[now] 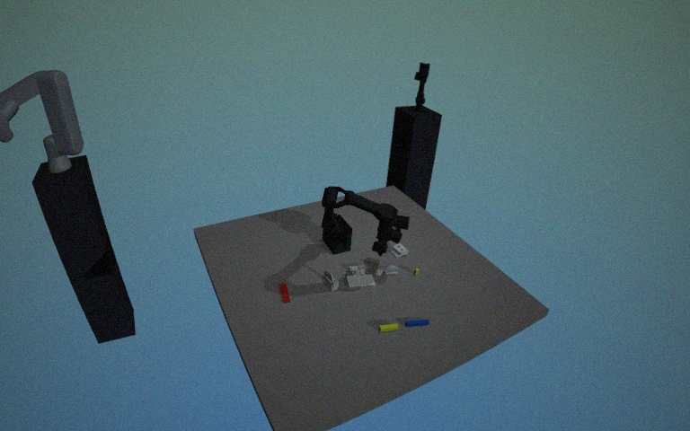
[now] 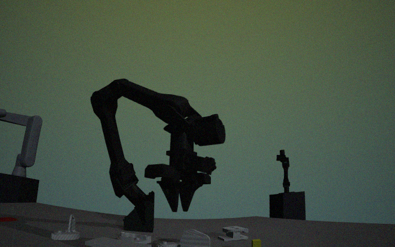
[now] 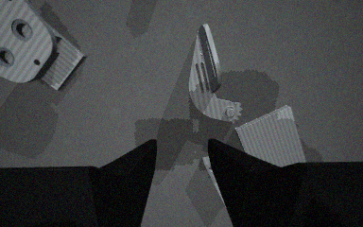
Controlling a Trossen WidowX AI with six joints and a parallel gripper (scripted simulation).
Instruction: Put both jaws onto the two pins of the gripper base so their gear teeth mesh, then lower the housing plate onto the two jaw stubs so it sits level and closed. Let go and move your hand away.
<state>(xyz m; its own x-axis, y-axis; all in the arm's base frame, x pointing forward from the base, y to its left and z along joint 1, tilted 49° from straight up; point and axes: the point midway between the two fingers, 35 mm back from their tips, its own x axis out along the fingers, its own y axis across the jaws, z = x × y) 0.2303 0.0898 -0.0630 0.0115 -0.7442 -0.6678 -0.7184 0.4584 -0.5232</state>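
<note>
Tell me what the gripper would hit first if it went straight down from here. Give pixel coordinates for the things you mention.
Probably the table top (image 1: 331,365) (image 2: 335,234) (image 3: 109,57). The white toothed piece (image 1: 390,270) (image 2: 195,239) (image 3: 200,96) lies close to that line, though, and depth is unclear, so the gripper (image 1: 378,250) (image 2: 180,211) (image 3: 182,145) might catch it first.

Looks like a robotics lab or test area: robot arms (image 1: 359,201) (image 2: 139,93) mounted on a tabletop (image 1: 315,356) (image 2: 335,232) and on tall dark pedestals (image 1: 75,243) (image 2: 286,205), with loose parts laid out.
</note>
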